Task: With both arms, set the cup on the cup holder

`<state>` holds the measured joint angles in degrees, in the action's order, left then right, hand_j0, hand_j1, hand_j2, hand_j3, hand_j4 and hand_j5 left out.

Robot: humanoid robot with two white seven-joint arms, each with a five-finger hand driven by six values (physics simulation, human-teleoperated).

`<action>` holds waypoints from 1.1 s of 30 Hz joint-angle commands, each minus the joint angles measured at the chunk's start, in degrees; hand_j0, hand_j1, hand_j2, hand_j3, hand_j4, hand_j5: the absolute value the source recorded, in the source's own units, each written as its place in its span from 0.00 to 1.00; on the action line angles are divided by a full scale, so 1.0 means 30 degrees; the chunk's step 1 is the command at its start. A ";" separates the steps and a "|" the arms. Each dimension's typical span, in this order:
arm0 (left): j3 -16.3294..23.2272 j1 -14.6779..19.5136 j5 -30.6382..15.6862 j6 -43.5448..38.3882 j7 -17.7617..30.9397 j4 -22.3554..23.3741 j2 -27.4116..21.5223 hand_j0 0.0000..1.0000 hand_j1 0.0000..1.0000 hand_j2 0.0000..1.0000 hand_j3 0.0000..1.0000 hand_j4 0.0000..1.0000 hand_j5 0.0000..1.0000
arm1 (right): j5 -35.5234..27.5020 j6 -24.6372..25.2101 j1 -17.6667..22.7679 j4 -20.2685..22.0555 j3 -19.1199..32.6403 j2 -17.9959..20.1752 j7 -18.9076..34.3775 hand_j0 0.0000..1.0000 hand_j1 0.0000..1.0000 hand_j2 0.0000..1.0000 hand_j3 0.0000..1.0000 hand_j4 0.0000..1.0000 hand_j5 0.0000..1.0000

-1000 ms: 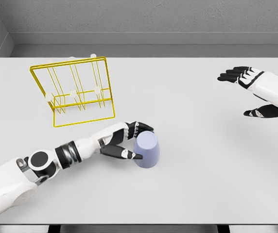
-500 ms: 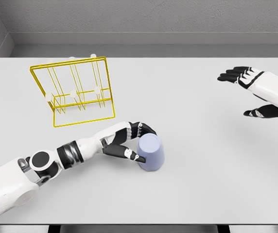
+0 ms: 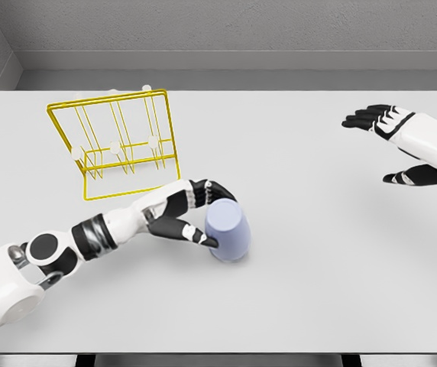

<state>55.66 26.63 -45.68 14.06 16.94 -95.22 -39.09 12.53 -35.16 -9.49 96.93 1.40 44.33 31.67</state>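
Lavender cup (image 3: 228, 232) upside down on the white bench (image 3: 302, 252), centre-left, pressed against the left robot hand (image 3: 192, 214) on its right side. One cup, one yellow wire cup holder (image 3: 119, 141) behind and to the left, well apart from the cup; two robot hands. Left robot hand wrapped around the cup, fingers over its top edge, thumb at its near side. Right robot hand (image 3: 402, 145) far right, above the bench, fingers spread, touching nothing.

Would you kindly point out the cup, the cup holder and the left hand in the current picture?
cup (image 3: 228, 230): head view, middle of its lavender side wall.
cup holder (image 3: 108, 105): head view, top yellow wire of the frame.
left hand (image 3: 192, 216): head view, middle of the hand against the cup.
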 commanded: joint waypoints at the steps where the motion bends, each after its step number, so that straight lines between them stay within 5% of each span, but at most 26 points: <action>1: -0.0242 0.0000 -0.0387 0.0090 -0.0022 -0.0397 -0.0360 0.62 0.62 0.62 0.62 0.62 0.62 | -0.0135 0.0054 0.0029 0.0006 0.0002 0.0017 -0.0011 1.00 1.00 1.00 1.00 1.00 1.00; 33: -0.2000 0.0498 -0.2175 0.0764 -0.0052 -0.2184 -0.3788 0.62 0.62 0.62 0.62 0.62 0.62 | -0.0135 0.0054 0.0029 0.0035 0.0002 0.0017 -0.0011 1.00 1.00 1.00 1.00 1.00 1.00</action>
<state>49.97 28.21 -51.51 16.35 16.75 -101.59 -49.77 12.53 -35.16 -9.40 96.96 1.39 44.33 31.67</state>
